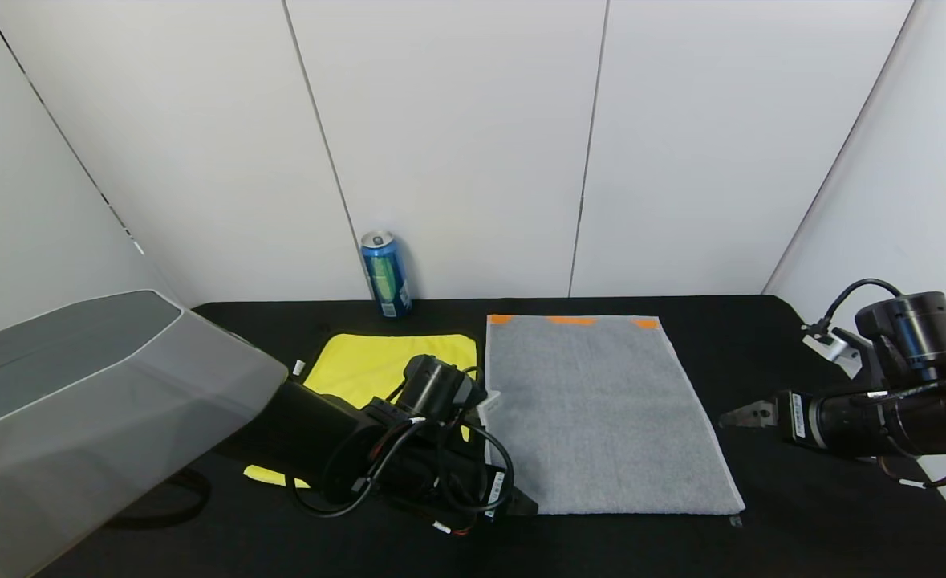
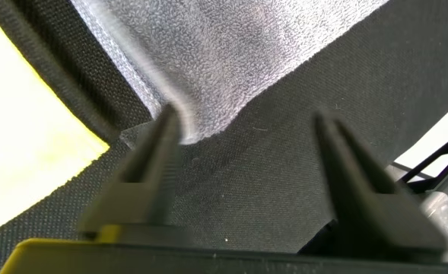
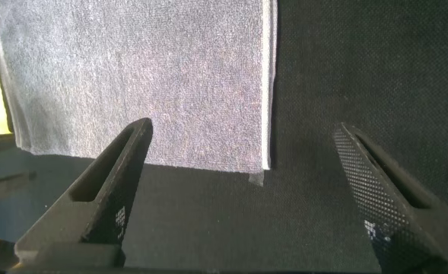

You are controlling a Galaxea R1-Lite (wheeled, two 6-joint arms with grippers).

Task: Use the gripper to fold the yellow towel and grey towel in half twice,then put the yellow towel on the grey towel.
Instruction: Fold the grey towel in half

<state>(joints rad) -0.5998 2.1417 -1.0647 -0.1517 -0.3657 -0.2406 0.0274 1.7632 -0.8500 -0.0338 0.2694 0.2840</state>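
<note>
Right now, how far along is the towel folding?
Nothing folded yet: grey towel and yellow towel lie flat, side by side. In hand: left gripper, jaws apart, at the grey towel's near corner. Right gripper hovers open. Left: all folds, then stacking.

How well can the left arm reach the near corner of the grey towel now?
Probably yes. The left tool is down at the grey towel's near left corner, one finger touching its edge, the fingers apart. Bare black table and the yellow towel lie beside it.
</note>
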